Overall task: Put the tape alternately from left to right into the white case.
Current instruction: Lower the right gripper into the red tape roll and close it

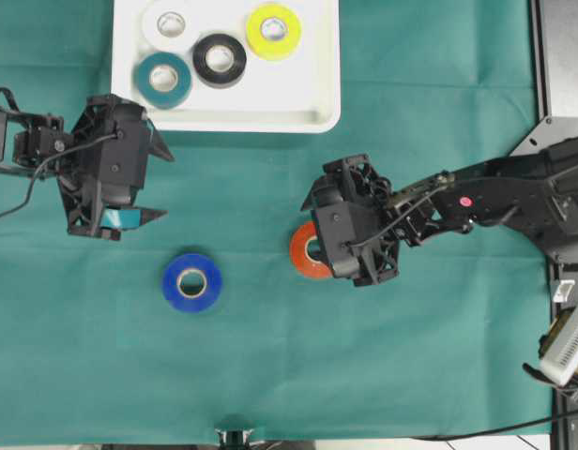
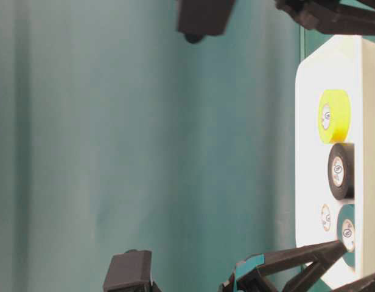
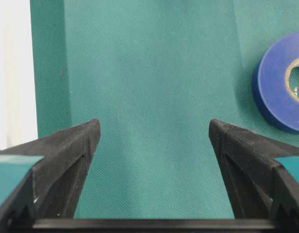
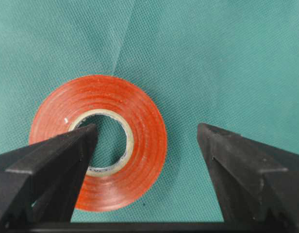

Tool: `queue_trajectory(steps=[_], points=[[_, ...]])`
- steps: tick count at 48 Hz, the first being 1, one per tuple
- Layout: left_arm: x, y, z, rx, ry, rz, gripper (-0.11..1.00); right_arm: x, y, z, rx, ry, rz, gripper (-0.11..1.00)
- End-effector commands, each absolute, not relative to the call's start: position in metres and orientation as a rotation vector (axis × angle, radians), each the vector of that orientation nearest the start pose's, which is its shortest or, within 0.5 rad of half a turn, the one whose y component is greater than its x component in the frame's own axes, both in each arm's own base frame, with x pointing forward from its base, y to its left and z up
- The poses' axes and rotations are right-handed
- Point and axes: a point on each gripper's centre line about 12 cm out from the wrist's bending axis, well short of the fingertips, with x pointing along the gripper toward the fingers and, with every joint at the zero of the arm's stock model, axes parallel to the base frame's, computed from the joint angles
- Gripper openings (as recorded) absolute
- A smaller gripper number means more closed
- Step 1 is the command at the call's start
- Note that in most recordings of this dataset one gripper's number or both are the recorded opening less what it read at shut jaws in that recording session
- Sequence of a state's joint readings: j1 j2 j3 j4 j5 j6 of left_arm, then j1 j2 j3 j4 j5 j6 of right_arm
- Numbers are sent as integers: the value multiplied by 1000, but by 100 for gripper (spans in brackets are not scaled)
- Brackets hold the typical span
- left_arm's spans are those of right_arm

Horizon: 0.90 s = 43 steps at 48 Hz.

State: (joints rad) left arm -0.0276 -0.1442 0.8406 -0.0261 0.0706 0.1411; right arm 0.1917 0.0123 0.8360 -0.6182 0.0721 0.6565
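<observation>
Four in the case: white roll (image 1: 170, 22), teal roll (image 1: 163, 80), black roll (image 1: 220, 60) and yellow roll (image 1: 273, 31) lie flat in the white case (image 1: 319, 118) at the cloth's far edge
Still out: blue roll (image 1: 192, 281) and red roll (image 4: 98, 141), flat on the green cloth (image 1: 439, 112), well apart, both nearer the front edge
Right gripper (image 4: 147, 138): jaws apart, hanging over the red roll; one finger (image 4: 67, 155) above its core, the other off its outer side
Left gripper (image 3: 152, 133): jaws apart, empty, between the case and the blue roll
Risk: I judge a skewed descent could land a finger on the red roll's top face, so closing pushes it sideways instead of pinching its wall
</observation>
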Motion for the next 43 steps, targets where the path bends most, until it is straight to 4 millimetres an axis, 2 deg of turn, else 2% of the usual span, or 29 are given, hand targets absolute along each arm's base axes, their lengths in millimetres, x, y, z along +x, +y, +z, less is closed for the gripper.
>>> queue_trajectory(steps=[1, 13, 32, 36, 43], points=[[335, -10, 167, 119, 732, -73, 100, 339, 62, 115, -61, 874, 127, 85], [335, -10, 167, 121, 734, -73, 100, 343, 63, 106, -64, 898, 125, 85], [334, -11, 166, 121, 735, -75, 100, 344, 63, 106, -63, 898, 124, 82], [334, -10, 166, 121, 737, -73, 100, 344, 63, 107, -64, 896, 123, 72], [334, -10, 165, 121, 738, -74, 100, 344, 63, 110, -62, 887, 124, 31]])
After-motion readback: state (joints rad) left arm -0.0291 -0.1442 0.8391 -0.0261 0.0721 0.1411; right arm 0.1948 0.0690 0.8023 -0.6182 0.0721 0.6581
